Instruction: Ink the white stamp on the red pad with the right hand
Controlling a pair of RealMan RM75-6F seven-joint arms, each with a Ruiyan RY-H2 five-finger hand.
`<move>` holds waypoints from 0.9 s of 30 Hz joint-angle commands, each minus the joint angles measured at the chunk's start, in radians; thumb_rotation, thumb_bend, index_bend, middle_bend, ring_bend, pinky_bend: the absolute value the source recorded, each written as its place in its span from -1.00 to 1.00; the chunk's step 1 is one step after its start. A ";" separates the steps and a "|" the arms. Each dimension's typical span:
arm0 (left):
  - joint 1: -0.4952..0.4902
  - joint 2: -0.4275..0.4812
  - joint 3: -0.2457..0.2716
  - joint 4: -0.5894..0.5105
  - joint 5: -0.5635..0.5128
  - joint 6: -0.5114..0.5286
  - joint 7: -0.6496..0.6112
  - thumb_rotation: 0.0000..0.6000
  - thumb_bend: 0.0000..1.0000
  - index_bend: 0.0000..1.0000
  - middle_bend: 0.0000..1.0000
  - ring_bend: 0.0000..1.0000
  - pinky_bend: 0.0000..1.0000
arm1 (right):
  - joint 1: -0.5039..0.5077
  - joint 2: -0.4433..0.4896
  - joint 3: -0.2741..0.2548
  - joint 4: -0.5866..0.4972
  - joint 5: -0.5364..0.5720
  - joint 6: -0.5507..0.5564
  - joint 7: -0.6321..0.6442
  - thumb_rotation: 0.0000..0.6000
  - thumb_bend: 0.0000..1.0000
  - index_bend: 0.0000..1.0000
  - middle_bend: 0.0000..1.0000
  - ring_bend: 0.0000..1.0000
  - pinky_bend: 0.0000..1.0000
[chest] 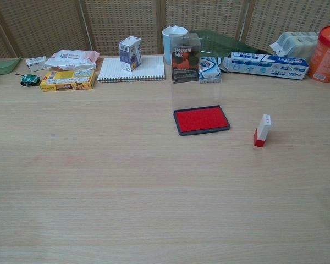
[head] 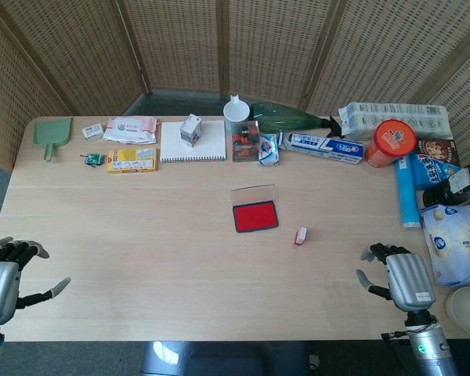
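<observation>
The red ink pad (head: pixel 255 215) (chest: pixel 201 119) lies open in the middle of the table, its clear lid standing up behind it. A small white stamp with a red base (head: pixel 300 236) (chest: pixel 262 131) stands upright just right of the pad, apart from it. My right hand (head: pixel 398 276) hovers above the table's near right edge, fingers apart and holding nothing, well short of the stamp. My left hand (head: pixel 8 270) is held above the near left edge, also empty with fingers spread. Neither hand appears in the chest view.
A row of items lines the far edge: green scoop (head: pixel 51 135), yellow box (head: pixel 131 160), notebook (head: pixel 193 142) with a small carton (head: pixel 190 129), white cup (head: pixel 236 116), toothpaste box (head: pixel 325 146), orange canister (head: pixel 390 143). Bottles and bags (head: pixel 454 243) crowd the right side.
</observation>
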 commanded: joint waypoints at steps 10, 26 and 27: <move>-0.002 -0.001 -0.001 0.009 0.001 -0.001 -0.010 0.29 -0.94 -0.13 -0.24 -0.41 -0.67 | 0.011 0.005 0.006 0.005 -0.018 -0.004 0.033 0.77 -0.29 -0.06 0.02 0.00 0.03; 0.007 0.052 -0.001 -0.027 0.018 0.021 0.008 0.28 -0.94 -0.13 -0.24 -0.41 -0.67 | 0.284 0.137 0.159 0.033 -0.050 -0.259 0.168 0.79 -0.64 -0.18 0.74 1.00 0.97; 0.010 0.054 0.001 -0.029 0.016 0.022 0.010 0.28 -0.94 -0.13 -0.24 -0.41 -0.67 | 0.299 0.137 0.162 0.044 -0.050 -0.276 0.174 0.79 -0.66 -0.17 0.77 1.00 0.99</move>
